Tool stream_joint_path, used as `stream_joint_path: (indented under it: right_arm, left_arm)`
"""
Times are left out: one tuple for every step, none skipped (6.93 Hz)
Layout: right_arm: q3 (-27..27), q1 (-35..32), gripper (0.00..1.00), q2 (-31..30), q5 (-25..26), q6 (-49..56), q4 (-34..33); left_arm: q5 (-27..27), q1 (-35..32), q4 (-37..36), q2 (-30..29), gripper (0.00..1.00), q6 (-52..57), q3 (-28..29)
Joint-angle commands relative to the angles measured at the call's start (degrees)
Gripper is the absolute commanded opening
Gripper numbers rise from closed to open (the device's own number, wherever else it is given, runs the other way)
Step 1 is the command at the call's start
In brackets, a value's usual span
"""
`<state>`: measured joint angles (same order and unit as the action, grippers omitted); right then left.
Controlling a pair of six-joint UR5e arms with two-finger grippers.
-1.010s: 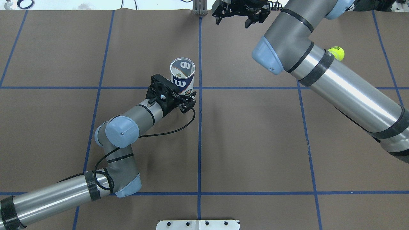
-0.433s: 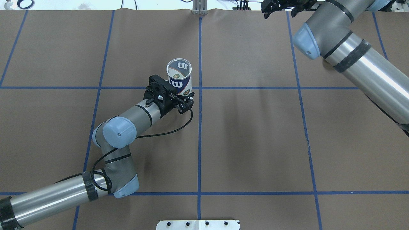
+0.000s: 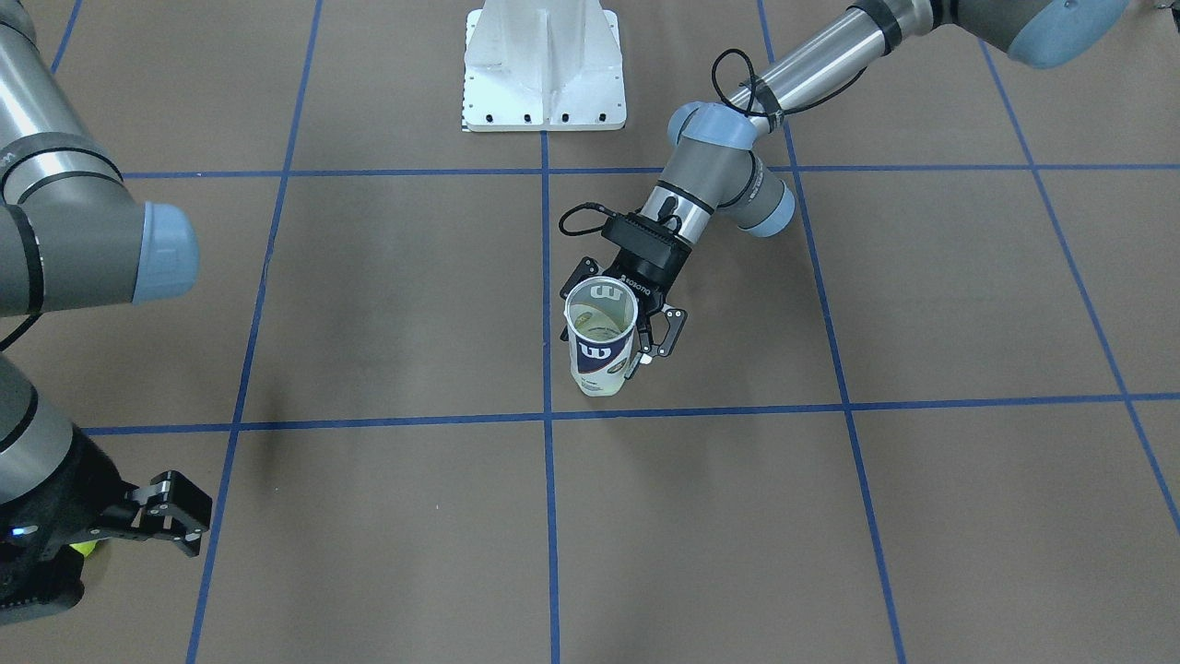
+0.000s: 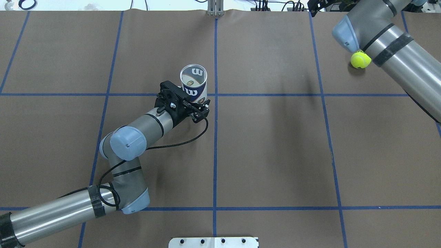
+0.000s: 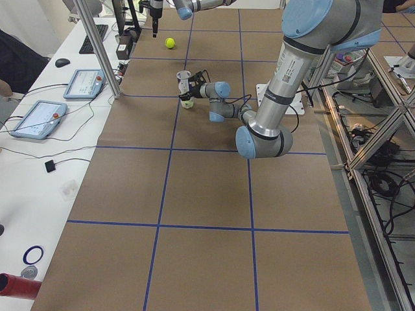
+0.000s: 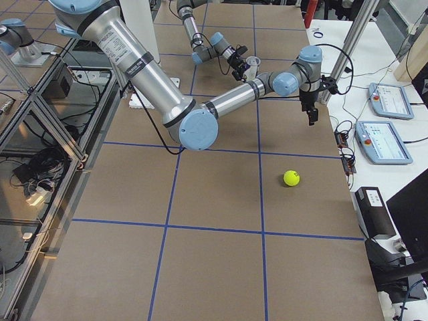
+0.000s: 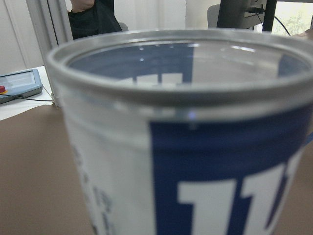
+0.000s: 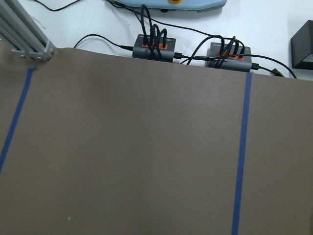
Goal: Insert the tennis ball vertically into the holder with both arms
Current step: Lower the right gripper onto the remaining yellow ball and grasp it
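The holder (image 4: 194, 81), a clear can with a navy-and-white "W" label, stands upright near the table's middle. My left gripper (image 4: 198, 100) is open around it; this also shows in the front view, holder (image 3: 601, 337) and left gripper (image 3: 619, 343). The can's rim and label fill the left wrist view (image 7: 186, 147). The yellow tennis ball (image 4: 360, 59) lies on the table at the far right, also seen in the right side view (image 6: 291, 178). My right gripper (image 4: 325, 5) is open and empty, above the far edge, beyond the ball.
The white pedestal base (image 3: 542, 65) sits at the robot's side of the table. My right arm's elbow (image 4: 348, 29) hangs close over the ball. Tablets (image 6: 390, 140) and cables lie on the white bench beyond the far edge.
My right arm has swung to the right along the far edge, and its elbow has moved closer to the ball. The left gripper with the holder has shifted slightly left.
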<state>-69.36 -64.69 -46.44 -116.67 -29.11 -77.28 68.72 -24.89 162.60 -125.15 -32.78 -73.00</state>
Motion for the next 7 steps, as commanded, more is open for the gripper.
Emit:
stream_joint_path:
  right_arm:
    - [8.43, -1.13, 0.99, -2.84, 2.94, 7.01, 10.44]
    - [8.45, -1.14, 0.99, -5.30, 3.29, 9.83, 11.62]
    - [8.54, -0.79, 0.99, -7.07, 3.81, 12.30, 11.54]
    - [9.50, -0.52, 0.99, -8.56, 4.17, 14.67, 11.54]
    - [10.12, 0.26, 0.99, -8.58, 4.26, 14.96, 11.54]
    - [10.56, 1.23, 0.99, -8.93, 5.04, 14.78, 11.63]
    - [11.26, 2.19, 0.99, -9.28, 5.48, 14.78, 11.63]
  left_arm:
    - [0.01, 0.02, 0.00, 0.00, 0.99, 0.00, -0.04]
    - [0.01, -0.07, 0.00, -0.09, 0.99, 0.00, -0.13]
    - [0.09, 0.01, 0.00, -0.09, 0.99, 0.00, -0.04]
    - [0.10, 0.02, 0.00, 0.00, 0.99, 0.00, -0.04]
    - [0.10, 0.02, 0.00, 0.00, 0.99, 0.00, -0.04]
    - [0.10, 0.02, 0.00, 0.00, 0.99, 0.09, -0.04]
    - [0.10, 0.02, 0.00, 0.78, 0.99, 0.00, -0.04]
